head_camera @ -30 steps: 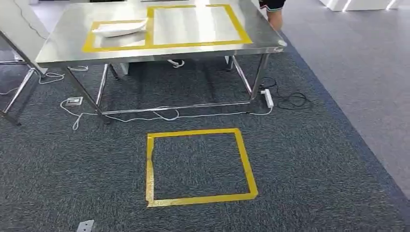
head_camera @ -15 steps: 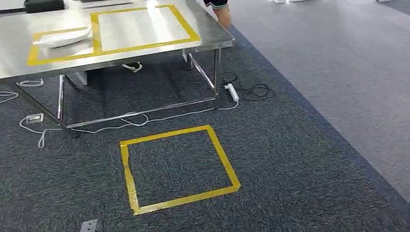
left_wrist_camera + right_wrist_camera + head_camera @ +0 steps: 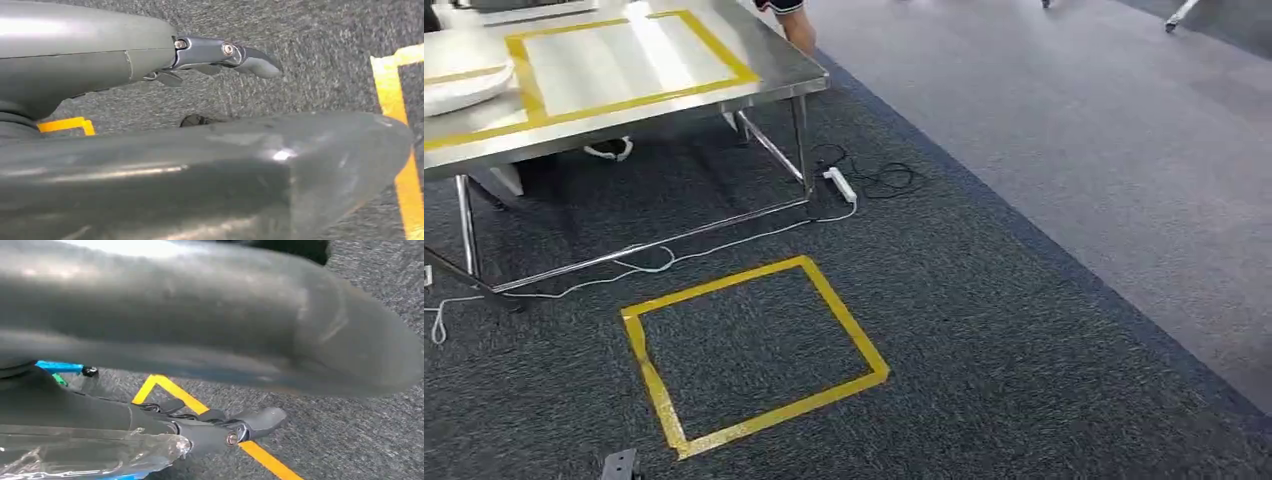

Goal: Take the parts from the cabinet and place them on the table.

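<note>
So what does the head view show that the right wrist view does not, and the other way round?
Head view alone: a steel table with a white object on it, a power strip with cables on the floor, and a person's leg behind the table.
Right wrist view alone: the right hand, with its dark fingers, and some clear plastic beside them; whether the hand holds it, I cannot tell.
Both: the dark carpet and yellow tape stuck on it.

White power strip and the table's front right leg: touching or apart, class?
Apart. In the head view, the white power strip lies on carpet beyond the table leg, with dark carpet visible between them.
</note>
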